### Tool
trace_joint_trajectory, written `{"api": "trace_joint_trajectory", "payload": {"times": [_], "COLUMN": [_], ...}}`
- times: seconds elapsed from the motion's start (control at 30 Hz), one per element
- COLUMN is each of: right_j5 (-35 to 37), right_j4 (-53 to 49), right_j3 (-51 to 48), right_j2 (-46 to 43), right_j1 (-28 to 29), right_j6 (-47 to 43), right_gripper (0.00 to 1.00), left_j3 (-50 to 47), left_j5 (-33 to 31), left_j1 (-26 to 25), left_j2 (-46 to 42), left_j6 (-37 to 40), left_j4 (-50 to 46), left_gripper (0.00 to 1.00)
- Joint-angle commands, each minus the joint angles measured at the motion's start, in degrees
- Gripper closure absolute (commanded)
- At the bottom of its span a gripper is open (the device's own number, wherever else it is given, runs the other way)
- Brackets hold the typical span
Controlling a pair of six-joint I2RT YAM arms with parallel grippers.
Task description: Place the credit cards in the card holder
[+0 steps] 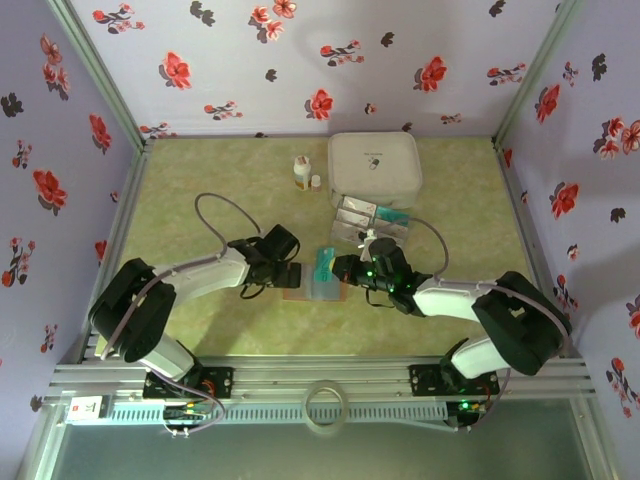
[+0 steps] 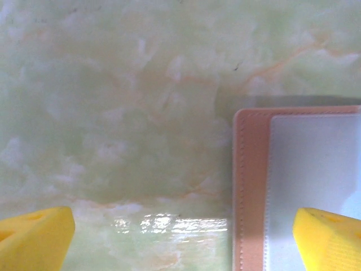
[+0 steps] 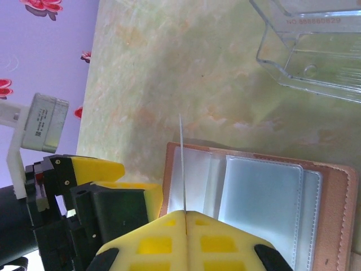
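From above, the card holder (image 1: pixel 318 290) lies open between the left gripper (image 1: pixel 292 275) and the right gripper (image 1: pixel 345 268), with more credit cards (image 1: pixel 372 222) by the white box (image 1: pixel 375 168). The left wrist view shows the left jaws spread wide and empty at the holder's edge. In the right wrist view, the right fingers (image 3: pixel 158 237) clamp one card (image 3: pixel 183 164) edge-on above a sleeve. Thin, stiff and slick, it likely needs a firm pinch at its short end.

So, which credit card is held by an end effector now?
The card on edge over the open card holder, pinched by the right end effector; the others lie flat near the white box.
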Motion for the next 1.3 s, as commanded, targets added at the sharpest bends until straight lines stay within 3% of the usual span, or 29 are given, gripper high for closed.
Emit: {"api": "trace_joint_trajectory", "payload": {"times": [0.0, 1.27], "right_j5": [0.2, 1.4], "right_j4": [2.0, 12.2], "right_j3": [-0.8, -2.5], "right_j2": [0.8, 8.5], "right_j1": [0.7, 2.4], "right_j6": [0.7, 3.6], "right_gripper": [1.0, 1.0], "left_j3": [1.7, -3.1], "left_j5": [-0.5, -3.6], "left_j1": [-0.5, -0.8], "left_j2": [0.5, 3.7], "left_j6": [2.4, -0.3], "left_j4": [-0.8, -0.5], "left_gripper": [0.0, 0.0]}}
